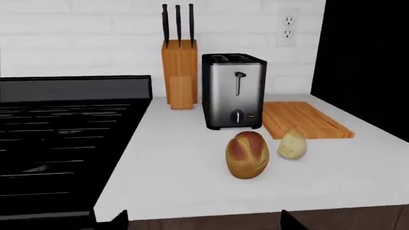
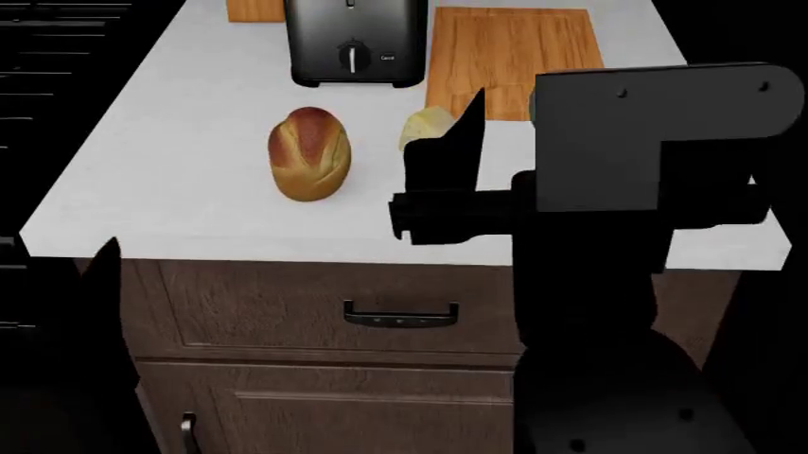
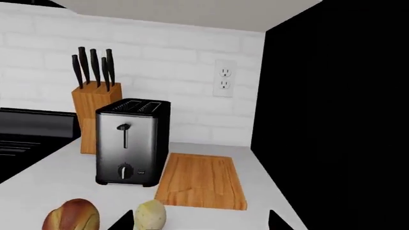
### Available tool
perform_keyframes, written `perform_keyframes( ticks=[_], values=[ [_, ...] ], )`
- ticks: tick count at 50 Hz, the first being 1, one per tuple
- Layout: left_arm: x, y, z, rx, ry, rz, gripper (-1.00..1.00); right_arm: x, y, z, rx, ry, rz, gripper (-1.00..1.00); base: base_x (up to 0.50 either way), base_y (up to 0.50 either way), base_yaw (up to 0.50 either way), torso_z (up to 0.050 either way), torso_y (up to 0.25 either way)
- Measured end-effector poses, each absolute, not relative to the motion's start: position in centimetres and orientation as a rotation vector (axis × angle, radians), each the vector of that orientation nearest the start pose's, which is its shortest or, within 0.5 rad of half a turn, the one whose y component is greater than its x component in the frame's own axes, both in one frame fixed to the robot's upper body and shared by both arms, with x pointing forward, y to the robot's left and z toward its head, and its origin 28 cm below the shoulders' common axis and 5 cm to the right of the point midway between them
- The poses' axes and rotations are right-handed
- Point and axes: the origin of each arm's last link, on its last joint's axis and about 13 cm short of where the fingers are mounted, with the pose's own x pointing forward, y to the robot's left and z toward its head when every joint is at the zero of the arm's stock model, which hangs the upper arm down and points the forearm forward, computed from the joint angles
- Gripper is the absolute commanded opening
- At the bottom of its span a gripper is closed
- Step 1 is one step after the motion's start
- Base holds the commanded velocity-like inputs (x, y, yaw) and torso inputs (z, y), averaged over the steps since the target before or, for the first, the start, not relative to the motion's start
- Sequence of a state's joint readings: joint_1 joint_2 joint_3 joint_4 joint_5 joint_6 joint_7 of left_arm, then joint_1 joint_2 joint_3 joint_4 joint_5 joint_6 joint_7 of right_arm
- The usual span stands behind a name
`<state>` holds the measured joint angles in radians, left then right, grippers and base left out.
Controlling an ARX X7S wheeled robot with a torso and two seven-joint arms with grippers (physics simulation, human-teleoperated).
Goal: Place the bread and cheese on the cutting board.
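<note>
On the white table [image 2: 189, 203] we see the oval golden-brown crusty bread [image 1: 247, 154] lying just beside the small pale yellow cheese [image 1: 292, 144], both off the flat orange-brown wooden cutting board [image 1: 303, 119], which sits next to the steel toaster [image 1: 232, 90]. Our right hand [image 2: 442, 161] hovers near the cheese, its fingers spread and holding nothing; whether our left hand [image 1: 201, 221] is spread or clenched we cannot tell.

The right arm [image 2: 644, 161] reaches forward from the view's right in the head view, a dark blocky link with its gripper [image 2: 436, 194] pointing left; whether the gripper is open cannot be told. The left gripper [image 2: 108, 255] shows only as a dark tip low at the left, its state unclear
</note>
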<state>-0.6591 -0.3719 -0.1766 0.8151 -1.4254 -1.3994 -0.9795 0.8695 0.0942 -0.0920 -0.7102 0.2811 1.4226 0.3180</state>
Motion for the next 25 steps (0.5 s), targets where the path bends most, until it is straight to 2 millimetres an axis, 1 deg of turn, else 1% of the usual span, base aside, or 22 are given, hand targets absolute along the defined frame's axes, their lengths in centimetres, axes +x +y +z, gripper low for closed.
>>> perform_keyframes(
  ticks=[4,9,25],
  values=[
    [19.0,21.8,23.9,0.024,0.006,-0.088,1.00,25.4,-8.6,26.8,-0.096,-0.135,-0.038,1.00,0.00,0.00,0.00,0.000,0.000],
    [19.0,22.2,24.5,0.056,-0.002,-0.095,1.00,25.3,-8.9,27.2,-0.109,-0.121,-0.039,1.00,0.00,0.00,0.00,0.006,0.000],
    [18.9,23.5,25.0,0.094,-0.024,-0.109,1.00,25.0,-9.3,27.1,-0.145,-0.089,-0.034,1.00,0.00,0.00,0.00,0.050,0.000]
  ],
)
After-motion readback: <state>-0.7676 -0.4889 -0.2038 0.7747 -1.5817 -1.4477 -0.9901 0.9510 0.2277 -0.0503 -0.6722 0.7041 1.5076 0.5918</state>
